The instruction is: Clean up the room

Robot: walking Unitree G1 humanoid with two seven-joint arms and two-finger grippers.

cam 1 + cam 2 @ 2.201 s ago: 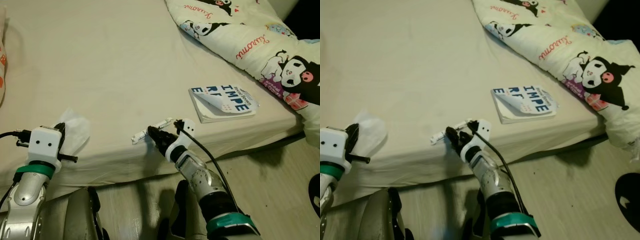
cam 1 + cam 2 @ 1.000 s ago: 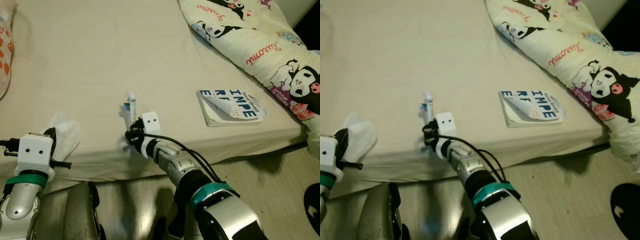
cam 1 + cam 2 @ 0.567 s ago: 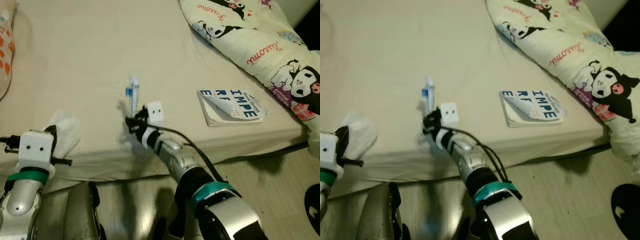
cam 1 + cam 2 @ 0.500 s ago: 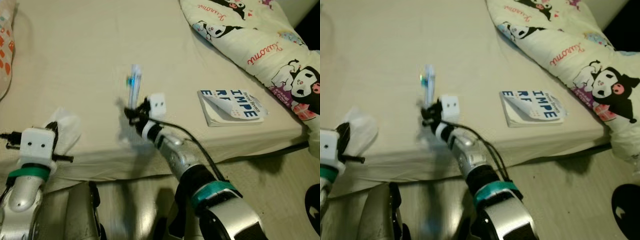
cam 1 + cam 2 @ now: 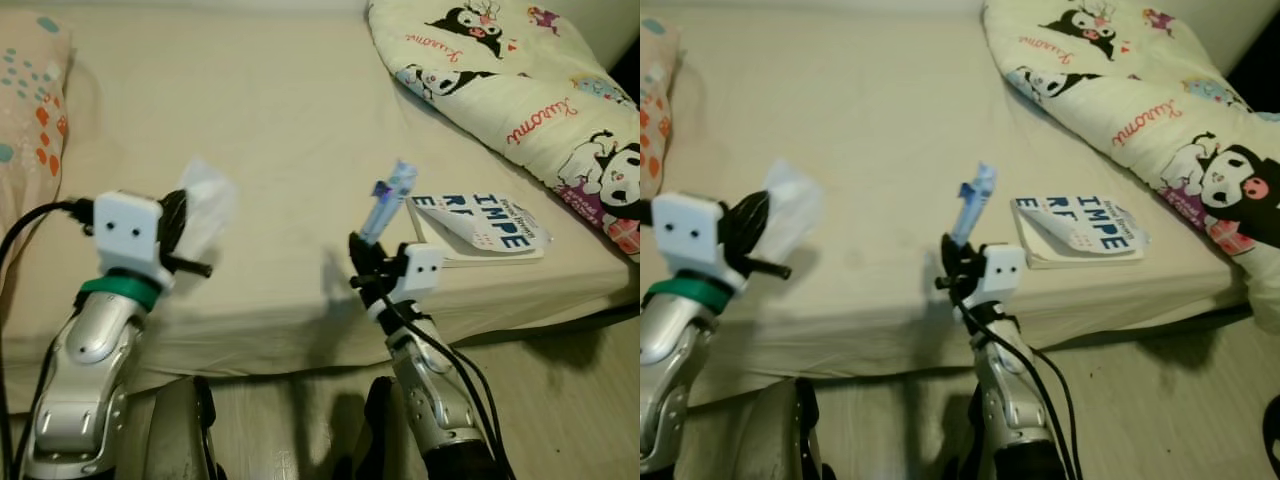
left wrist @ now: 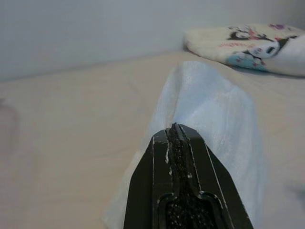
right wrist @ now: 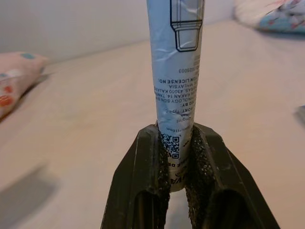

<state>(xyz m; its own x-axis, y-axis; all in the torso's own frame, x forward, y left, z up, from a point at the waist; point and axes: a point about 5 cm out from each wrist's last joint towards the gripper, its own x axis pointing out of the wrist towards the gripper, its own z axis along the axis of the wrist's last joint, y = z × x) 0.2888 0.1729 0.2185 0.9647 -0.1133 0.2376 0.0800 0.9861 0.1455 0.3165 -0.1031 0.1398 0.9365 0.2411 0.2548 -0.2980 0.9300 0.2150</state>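
Two silver arms are raised in front of the wide cream bed. The left arm bends up from the lower left, and its white wrist block sits high over the near edge of the bed. The right arm rises from the bottom middle, with black cables running down along it, and its wrist points almost level, away from the robot.

A soft-cover book with a curled white and blue cover lies flat on the bed near the edge, to the right of the right arm. Big blue letters on it read "IMPE" on one line, with "R" and "E" lower down; the rest is hidden by the curl. A cream quilt with black and pink cartoon figures is heaped at the far right and has "Kuromi" on it in red script. A pale pillow with orange and teal spots lies at the far left.

The left tool is squeezed tight on a thin white tissue, which fans out past its black tips, up in the air above the bed.

The right tool grips the bottom end of a long crinkled silver wrapper with blue print. Its two black fingers press on both sides, and the wrapper stands up between them, lifted off the bed. Small black print, a square code and a line drawing of a tube show on it; "MALAYSIA" can just be made out.
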